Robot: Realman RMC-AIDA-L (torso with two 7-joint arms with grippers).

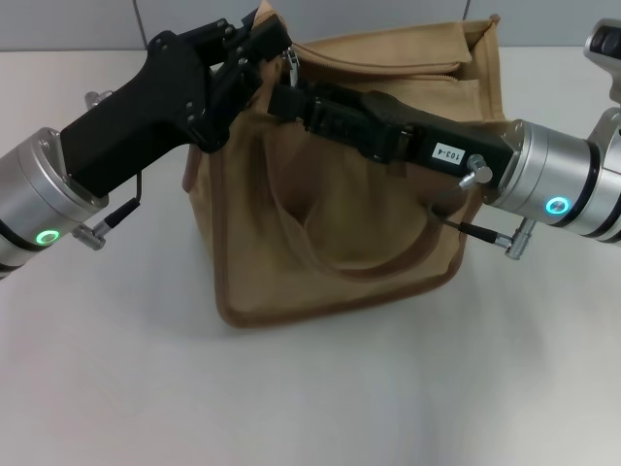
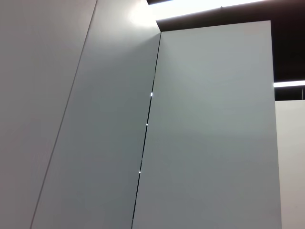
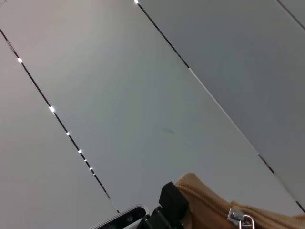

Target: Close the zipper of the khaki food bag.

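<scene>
My left tool (image 1: 260, 44) pins the boxy khaki canvas food bag's (image 1: 330, 243) corner for tension; my right tool (image 1: 287, 97) reaches its silver zipper pull (image 1: 290, 64); the left one grips, but I can't tell the right one's grip.

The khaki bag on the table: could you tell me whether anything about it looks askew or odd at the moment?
The bag sags: its top flap is slack and rumpled, and its far right corner pokes up. The left gripper is at its top left corner, and the right gripper reaches across the top near the silver pull tab. No damage shows.

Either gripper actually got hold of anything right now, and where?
The left gripper is shut on the khaki food bag at its top rear-left corner. The right gripper reaches just below the zipper pull; whether it grips cannot be told.
</scene>
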